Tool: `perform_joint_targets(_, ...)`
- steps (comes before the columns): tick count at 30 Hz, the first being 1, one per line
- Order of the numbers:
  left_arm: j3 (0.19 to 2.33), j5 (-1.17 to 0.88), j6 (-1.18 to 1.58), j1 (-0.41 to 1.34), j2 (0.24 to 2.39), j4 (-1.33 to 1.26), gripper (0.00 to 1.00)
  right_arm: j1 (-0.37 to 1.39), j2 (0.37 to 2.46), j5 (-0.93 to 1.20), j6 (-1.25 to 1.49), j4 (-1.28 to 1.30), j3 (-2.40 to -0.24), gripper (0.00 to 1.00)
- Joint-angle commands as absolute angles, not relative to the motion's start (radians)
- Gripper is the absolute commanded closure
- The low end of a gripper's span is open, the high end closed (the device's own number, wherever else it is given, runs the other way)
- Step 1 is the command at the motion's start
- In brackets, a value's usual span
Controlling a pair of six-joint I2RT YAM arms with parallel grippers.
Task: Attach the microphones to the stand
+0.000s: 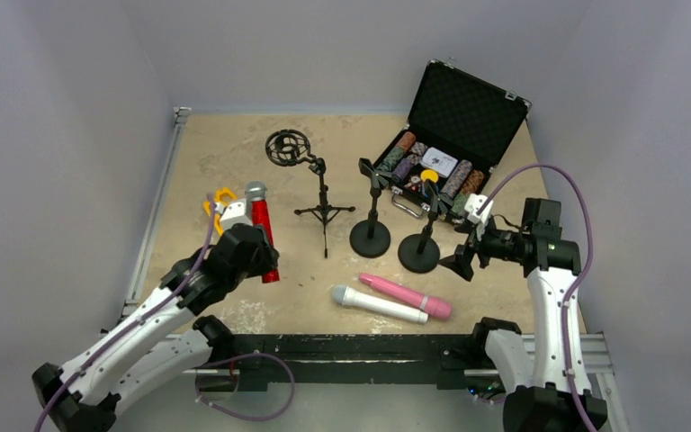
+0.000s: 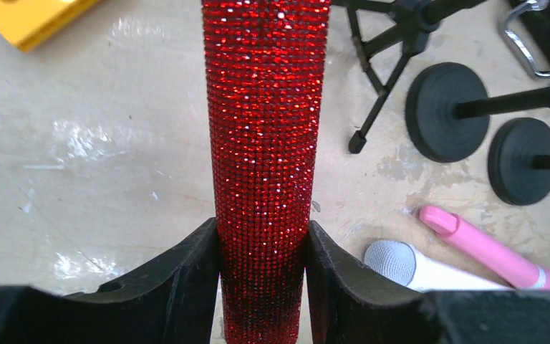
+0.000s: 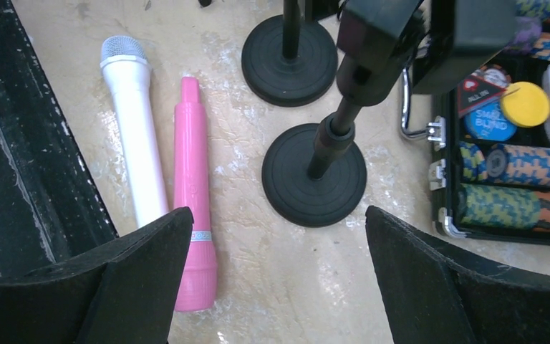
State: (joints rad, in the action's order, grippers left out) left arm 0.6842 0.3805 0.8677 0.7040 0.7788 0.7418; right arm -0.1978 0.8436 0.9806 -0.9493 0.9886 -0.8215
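Left fingers [image 2: 179, 287] pinch the red microphone [image 2: 265, 143] by its tail, long axis pointing away from them, left of the tripod stand [image 1: 324, 193] — right fingers [image 3: 136, 279] spread, empty, off to its right.

A robotics lab cell here: plain pale walls [image 1: 63, 108] box in a scuffed beige table [image 1: 225, 153], aluminium rail [image 1: 156, 211] along its edge, purple cable [image 1: 544, 166] looping off two bolted-down robot arms [image 1: 553, 310].

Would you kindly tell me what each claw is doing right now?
Left claw: closed on the red microphone.
Right claw: open, holding nothing.
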Motion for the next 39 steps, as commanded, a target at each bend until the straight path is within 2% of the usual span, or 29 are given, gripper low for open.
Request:
perform_joint_targets(1, 0.748, 0.425, 0.673, 0.695, 0.586, 0.774, 1.00, -0.210, 0.814, 0.923, -0.943, 1.079, -0.947, 0.07)
perform_joint_targets(7, 0.851, 0.293, 0.434, 0.693, 0.396, 0.720, 1.00, -0.219, 0.822, 0.903, -0.957, 1.204, -1.125, 0.07)
perform_joint_targets(11, 0.921, 0.082, 0.303, 0.695, 0.380, 0.552, 1.00, -0.219, 0.857, 0.947, -1.002, 1.307, -1.270, 0.07)
perform_joint_targets(14, 0.980, -0.094, 0.283, 0.694, 0.447, 0.414, 1.00, -0.219, 0.901, 0.977, -1.045, 1.394, -1.396, 0.06)
perform_joint_targets(18, 1.083, -0.306, 0.340, 0.695, 0.643, 0.227, 1.00, -0.199, 1.021, 1.109, -1.059, 1.502, -1.604, 0.05)
perform_joint_targets(21, 1.194, -0.414, 0.394, 0.697, 0.815, 0.093, 1.00, -0.063, 1.105, 1.151, -0.958, 1.508, -1.728, 0.06)
perform_joint_targets(24, 1.273, -0.505, 0.480, 0.703, 0.966, -0.084, 1.00, 0.082, 1.139, 1.184, -0.747, 1.320, -1.785, 0.06)
perform_joint_targets(27, 1.337, -0.532, 0.545, 0.718, 1.088, -0.183, 1.00, 0.145, 1.172, 1.237, -0.513, 1.112, -1.826, 0.06)
perform_joint_targets(34, 1.407, -0.523, 0.585, 0.791, 1.248, -0.264, 1.00, 0.183, 1.274, 1.332, 0.064, 0.629, -1.861, 0.07)
perform_joint_targets(39, 1.413, -0.503, 0.599, 0.835, 1.301, -0.293, 1.00, 0.185, 1.318, 1.342, 0.209, 0.513, -1.854, 0.07)
